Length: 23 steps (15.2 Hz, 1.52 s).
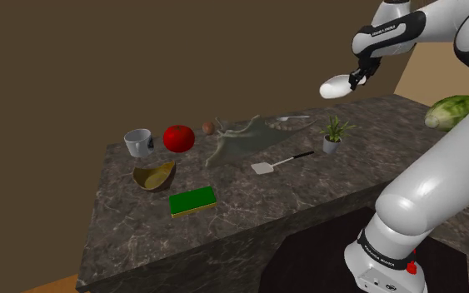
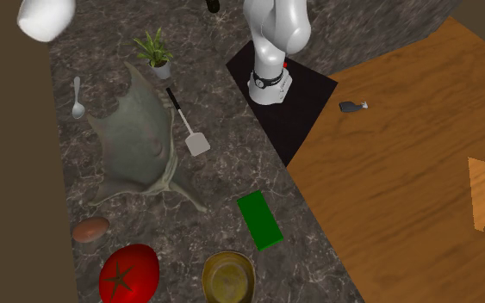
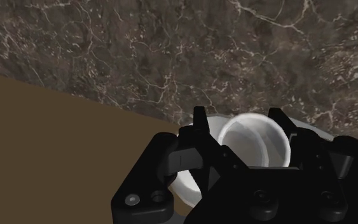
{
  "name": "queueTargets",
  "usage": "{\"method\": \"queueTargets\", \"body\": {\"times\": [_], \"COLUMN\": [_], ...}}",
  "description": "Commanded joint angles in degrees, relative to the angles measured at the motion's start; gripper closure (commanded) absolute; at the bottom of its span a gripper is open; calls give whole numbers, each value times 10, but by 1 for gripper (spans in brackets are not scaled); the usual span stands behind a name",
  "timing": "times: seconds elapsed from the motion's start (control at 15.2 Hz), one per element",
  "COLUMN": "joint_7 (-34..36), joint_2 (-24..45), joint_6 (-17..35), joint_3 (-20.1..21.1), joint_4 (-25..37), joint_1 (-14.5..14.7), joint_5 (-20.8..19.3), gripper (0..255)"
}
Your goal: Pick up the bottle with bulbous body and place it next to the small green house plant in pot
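A white bottle with a bulbous body (image 1: 336,86) hangs high above the dark marble counter (image 1: 307,196), with my black gripper (image 1: 359,78) shut on its neck end. In the wrist view the fingers (image 3: 199,130) clasp the bottle's open white mouth (image 3: 255,141) and my gripper (image 3: 240,137) looks down on the counter's edge by a brown wall. The bottle (image 2: 46,17) also appears at the second exterior view's top left. The small green plant in a grey pot (image 1: 335,133) (image 2: 155,50) stands on the counter below the bottle, toward the shoulder view's right.
On the counter lie a white spatula (image 1: 281,161), a spoon (image 1: 291,119), a grey ray-shaped figure (image 1: 234,138), a red tomato (image 1: 178,137), a mug (image 1: 138,142), a yellow bowl (image 1: 155,176) and a green sponge (image 1: 192,201). A lettuce (image 1: 451,111) sits at the right.
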Motion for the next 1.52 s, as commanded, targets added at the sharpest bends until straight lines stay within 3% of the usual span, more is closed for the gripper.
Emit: {"method": "queueTargets", "body": {"times": [0.0, 0.79, 1.45], "joint_7": [0, -1, -19], "joint_2": [4, 39, 86], "joint_6": [16, 111, 193], "joint_3": [-2, -18, -31], "joint_4": [-12, -77, -119], "joint_1": [0, -2, 1], "joint_5": [1, 12, 46], "gripper": [255, 255, 255]}}
